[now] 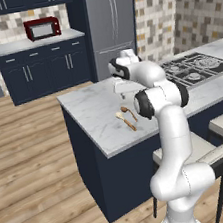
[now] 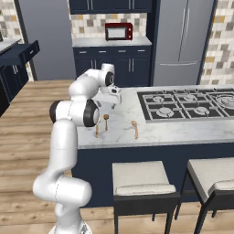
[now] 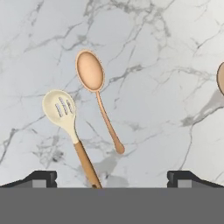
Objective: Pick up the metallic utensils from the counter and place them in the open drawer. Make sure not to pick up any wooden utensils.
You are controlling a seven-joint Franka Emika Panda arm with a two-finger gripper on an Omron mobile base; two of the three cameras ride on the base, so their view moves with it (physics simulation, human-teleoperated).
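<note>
Red microwave (image 2: 119, 31) on the rear worktop at 12 o'clock, steel refrigerator (image 2: 183, 41) to its 3 o'clock. Two pale-cushioned stools (image 2: 142, 179) at 6 o'clock on the wood plank floor (image 1: 30, 161). Mosaic tile wall (image 1: 189, 11) at 2 o'clock.

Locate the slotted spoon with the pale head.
In the hand view, the slotted spoon lies on the marble counter, just left of the all-wood spoon, not touching.

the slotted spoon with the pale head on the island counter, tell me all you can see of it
The slotted spoon has a cream, rounded head cut by three short slots and a slim brown handle that looks wooden. It lies flat on the white grey-veined marble counter. In the hand view its head points up and left, and its handle runs to the bottom edge between the open gripper tips. An all-tan wooden spoon lies just beside it, apart. Nothing grips it.
</note>
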